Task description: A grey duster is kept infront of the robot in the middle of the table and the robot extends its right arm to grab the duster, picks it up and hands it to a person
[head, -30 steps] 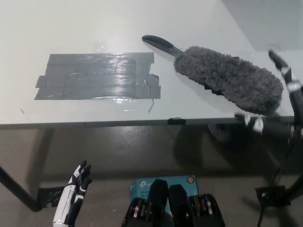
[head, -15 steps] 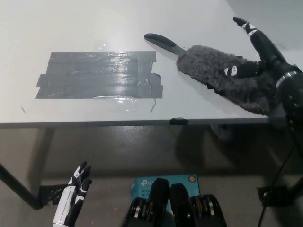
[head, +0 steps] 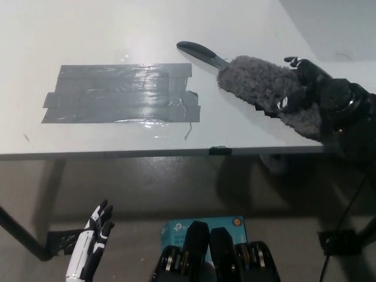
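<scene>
Your right hand lies on the far end of the duster, near the surface's right edge. Its fingers are over the grey fluff, one towards the far side and one towards the near side, though you cannot tell whether it is closed on the duster's head, or how firm any hold is. The black forearm comes in from the right edge of the view and covers the last stretch of the head.

The duster lies flat on the surface, running diagonally. Its black handle points up and to the left, away from your hand, and rests on the white top. The fluffy head sits between the handle and your hand, with its lower side close to the surface's front edge.

To the left of the duster, well apart from it, a wide patch of grey tape is stuck to the surface, with wrinkled strips at its right end.

Your left hand hangs low at the lower left, below the surface edge, open with its fingers apart and holding nothing. A blue box sits on the floor beneath.
</scene>
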Controlling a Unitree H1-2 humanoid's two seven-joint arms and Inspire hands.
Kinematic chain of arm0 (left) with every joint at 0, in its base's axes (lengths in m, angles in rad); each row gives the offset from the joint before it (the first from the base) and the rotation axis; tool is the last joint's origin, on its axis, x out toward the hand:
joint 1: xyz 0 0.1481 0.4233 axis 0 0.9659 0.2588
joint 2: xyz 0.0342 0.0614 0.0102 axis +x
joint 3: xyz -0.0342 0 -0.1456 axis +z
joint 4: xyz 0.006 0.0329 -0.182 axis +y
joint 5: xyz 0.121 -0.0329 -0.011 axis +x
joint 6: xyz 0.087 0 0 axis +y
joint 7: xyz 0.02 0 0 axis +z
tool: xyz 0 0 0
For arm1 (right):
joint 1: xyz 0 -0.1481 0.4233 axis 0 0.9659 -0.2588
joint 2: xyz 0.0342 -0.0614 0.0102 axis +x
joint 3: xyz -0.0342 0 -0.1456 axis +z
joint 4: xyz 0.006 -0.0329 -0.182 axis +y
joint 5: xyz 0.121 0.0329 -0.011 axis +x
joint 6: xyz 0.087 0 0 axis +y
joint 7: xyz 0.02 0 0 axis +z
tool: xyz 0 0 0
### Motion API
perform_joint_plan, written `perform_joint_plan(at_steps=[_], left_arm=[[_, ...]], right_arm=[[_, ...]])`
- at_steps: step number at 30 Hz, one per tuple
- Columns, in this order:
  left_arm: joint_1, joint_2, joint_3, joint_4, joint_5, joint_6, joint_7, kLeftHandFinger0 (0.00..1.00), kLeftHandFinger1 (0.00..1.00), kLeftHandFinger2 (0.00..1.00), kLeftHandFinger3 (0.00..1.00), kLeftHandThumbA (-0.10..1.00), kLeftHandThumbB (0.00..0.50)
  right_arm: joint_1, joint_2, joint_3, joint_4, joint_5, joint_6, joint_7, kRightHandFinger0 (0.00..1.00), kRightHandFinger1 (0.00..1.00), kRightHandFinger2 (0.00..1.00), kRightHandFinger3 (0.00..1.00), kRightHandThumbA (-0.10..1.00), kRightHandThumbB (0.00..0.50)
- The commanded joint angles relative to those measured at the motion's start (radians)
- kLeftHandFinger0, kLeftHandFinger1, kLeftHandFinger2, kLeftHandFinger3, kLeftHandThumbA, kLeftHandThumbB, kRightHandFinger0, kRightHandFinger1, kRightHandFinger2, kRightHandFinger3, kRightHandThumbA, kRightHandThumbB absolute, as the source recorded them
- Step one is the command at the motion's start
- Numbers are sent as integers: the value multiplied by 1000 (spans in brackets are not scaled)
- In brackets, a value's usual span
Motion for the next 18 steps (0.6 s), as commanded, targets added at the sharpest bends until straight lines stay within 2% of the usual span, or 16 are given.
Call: perform_joint_plan(at_steps=[1,10,11,12,13,14,15,16,17,18], left_arm=[[-7,9,2,-34,2,-29,12,927,1000,1000,1000,922,305],[-15,9,2,-26,-1,-35,11,944,1000,1000,1000,931,297],[-16,8,2,-26,-2,-33,11,946,1000,1000,1000,932,297],[-16,8,2,-26,-1,-32,11,946,1000,1000,1000,933,298],[-15,9,3,-28,0,-31,11,947,1000,1000,1000,934,298],[-13,10,3,-34,2,-27,12,947,1000,1000,1000,935,298],[-13,10,2,-35,5,-29,13,948,1000,1000,1000,938,297],[-14,10,1,-33,8,-33,13,948,1000,1000,1000,939,296],[-14,10,1,-33,6,-32,13,948,1000,1000,1000,939,295],[-17,9,1,-30,4,-32,12,947,1000,1000,1000,938,286]], right_arm=[[-87,14,45,57,-46,-20,35,1000,1000,1000,1000,1000,500],[-77,28,110,117,-59,-68,130,1000,1000,1000,1000,1000,500],[-80,31,115,125,-60,-55,145,1000,1000,1000,1000,931,500],[-81,34,112,128,-54,-42,153,1000,1000,1000,1000,744,421],[-81,38,111,132,-48,-33,160,1000,1000,1000,1000,677,438],[-70,37,111,134,-47,-45,147,987,981,957,1000,223,247],[-61,33,117,132,-53,-55,140,787,906,971,1000,100,355],[-54,28,125,128,-61,-60,138,871,963,991,1000,55,353],[-50,22,141,120,-77,-67,140,955,1000,965,785,-68,284],[-45,14,170,115,-105,-75,142,913,911,808,678,-99,206]])
